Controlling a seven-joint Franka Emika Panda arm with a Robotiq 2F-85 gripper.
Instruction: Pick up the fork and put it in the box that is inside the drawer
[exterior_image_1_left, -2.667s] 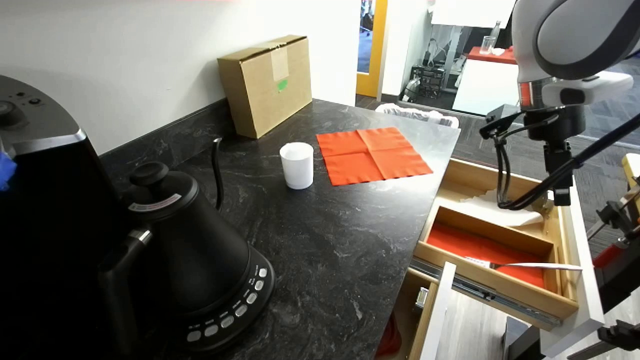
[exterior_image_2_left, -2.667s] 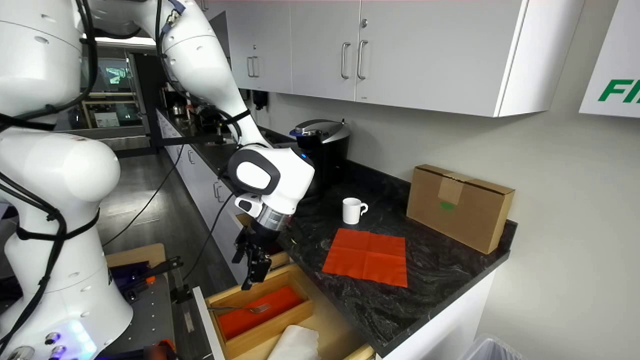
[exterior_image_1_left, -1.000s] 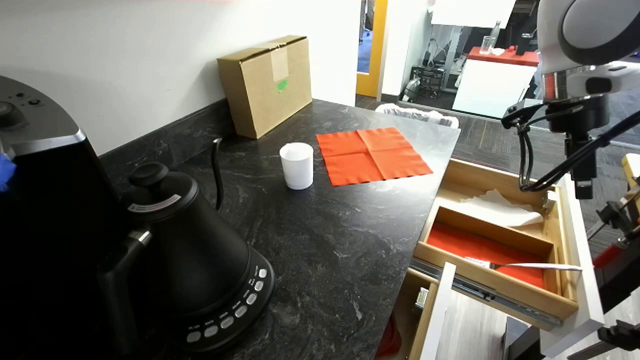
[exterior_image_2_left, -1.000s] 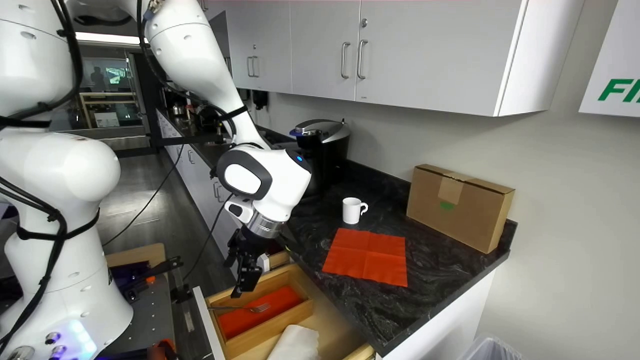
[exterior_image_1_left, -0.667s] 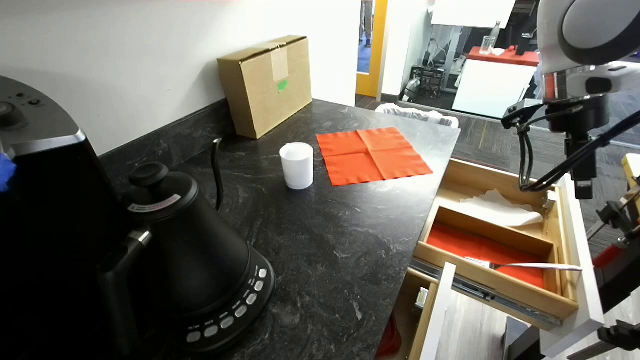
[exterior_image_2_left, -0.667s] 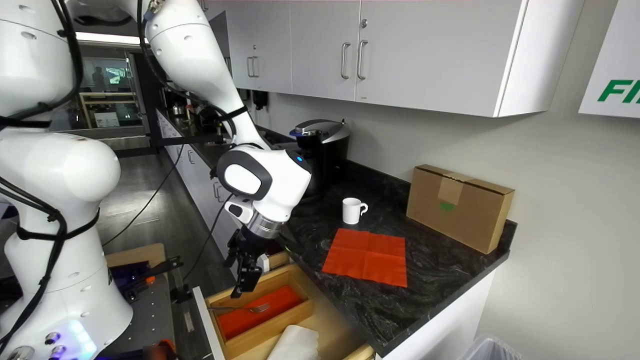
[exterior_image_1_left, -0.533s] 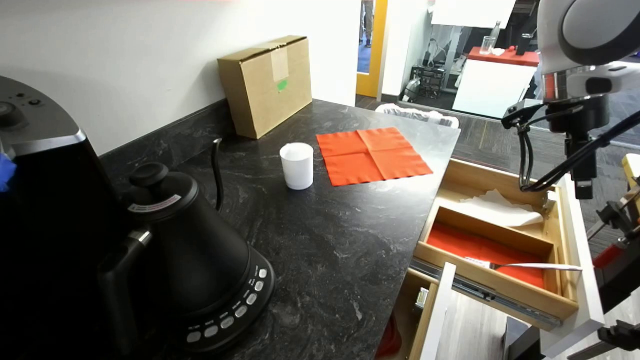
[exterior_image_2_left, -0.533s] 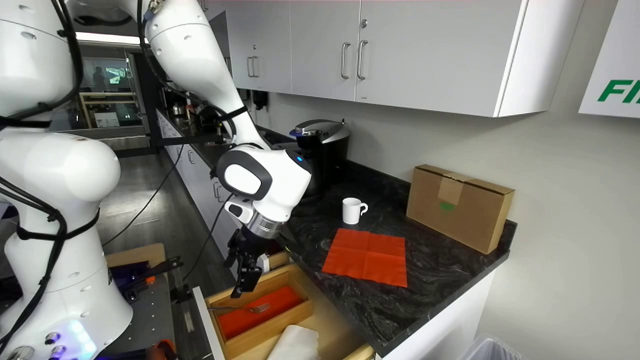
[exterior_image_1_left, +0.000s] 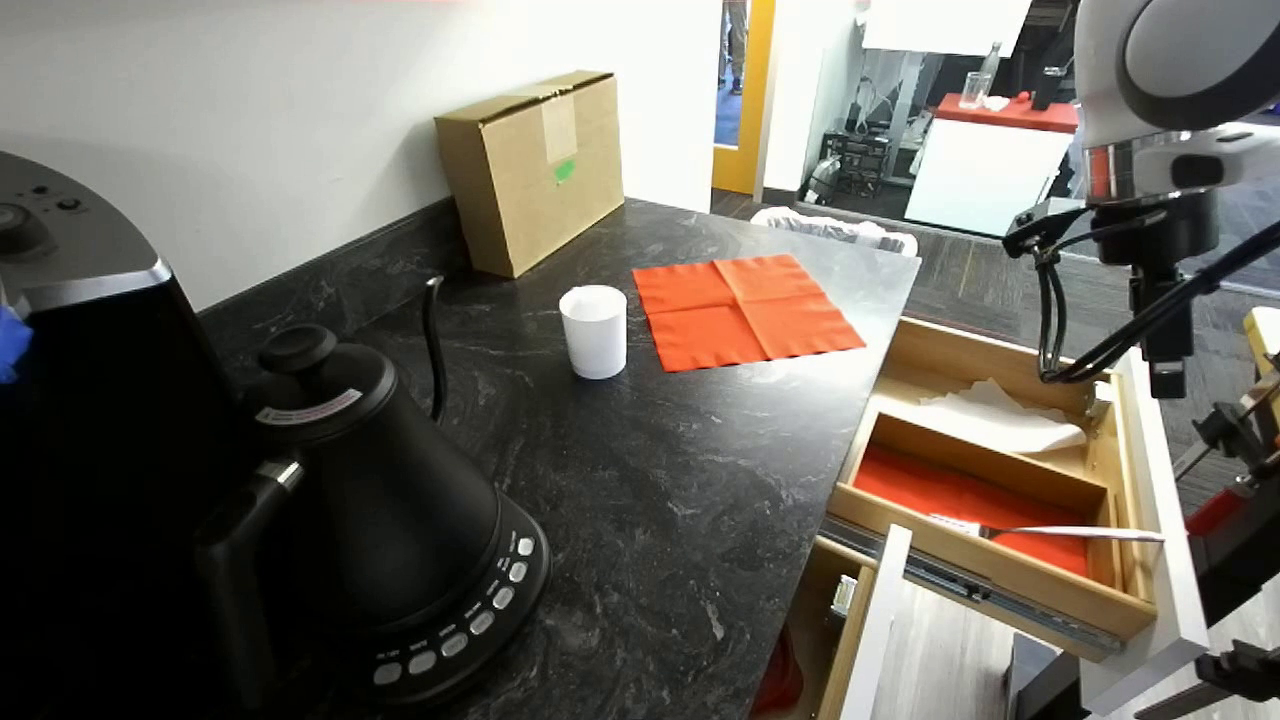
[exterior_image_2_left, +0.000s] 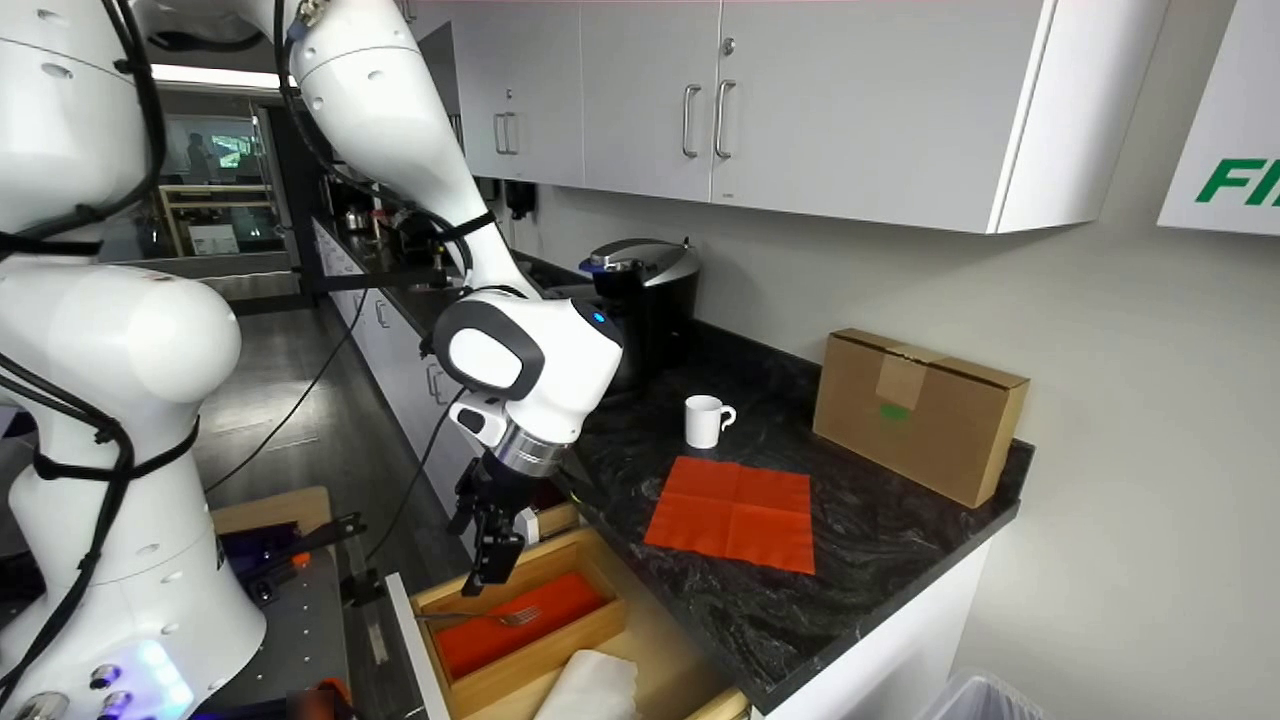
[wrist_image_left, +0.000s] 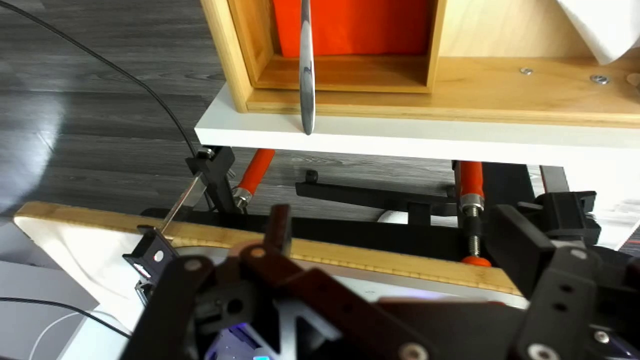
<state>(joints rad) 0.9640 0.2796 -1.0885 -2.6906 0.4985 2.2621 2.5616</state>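
Observation:
The fork (exterior_image_1_left: 1075, 532) leans in the light-wood box with the red bottom (exterior_image_1_left: 920, 480). Its tines are inside, and its handle crosses the box wall to the white front of the open drawer (exterior_image_1_left: 1170, 560). The fork (exterior_image_2_left: 470, 616), box (exterior_image_2_left: 550, 640) and drawer front (exterior_image_2_left: 415, 650) also show in an exterior view. In the wrist view the fork handle (wrist_image_left: 307, 70) ends over the drawer front (wrist_image_left: 450, 132), beside the box (wrist_image_left: 360, 77). My gripper (exterior_image_1_left: 1166, 380) hangs above the drawer's front edge (exterior_image_2_left: 487, 585), clear of the fork. Its fingers (wrist_image_left: 400, 235) are wide apart with nothing between.
White paper (exterior_image_1_left: 1000, 415) lies in the drawer beside the box. A lower drawer (exterior_image_1_left: 870, 640) stands partly open. On the dark counter (exterior_image_1_left: 620, 520) are a white mug (exterior_image_1_left: 595, 335), an orange cloth (exterior_image_1_left: 740, 310), a cardboard box (exterior_image_1_left: 550, 170) and a black kettle (exterior_image_1_left: 370, 510).
Since the oldest frames my gripper has shifted away from the counter, toward the robot's base. Over the last second nothing in the arm, fork or drawer has visibly moved.

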